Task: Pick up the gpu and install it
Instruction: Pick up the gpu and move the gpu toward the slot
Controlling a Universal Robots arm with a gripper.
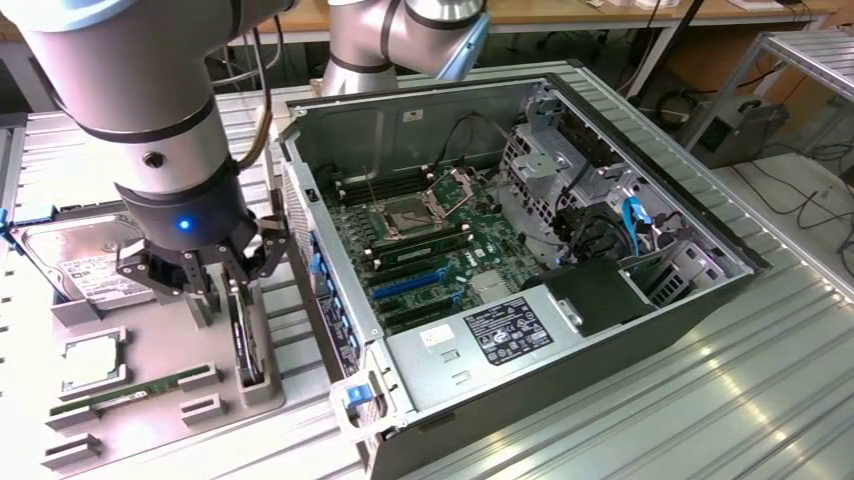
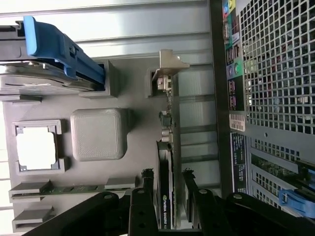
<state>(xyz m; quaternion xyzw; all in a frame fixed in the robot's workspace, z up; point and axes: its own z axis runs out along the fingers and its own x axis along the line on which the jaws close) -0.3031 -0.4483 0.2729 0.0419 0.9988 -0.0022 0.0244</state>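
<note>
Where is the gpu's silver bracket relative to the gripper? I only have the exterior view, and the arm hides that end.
Observer: The wrist view shows the bracket at the far end of the gpu from the gripper, toward the hard drive.
Operator: Any marking on the card's edge facing the wrist camera?
Observer: A green logo with white lettering, right by the gripper.
Operator: What runs beside it?
Observer: The computer case's mesh rear panel, apart from the card.
</note>
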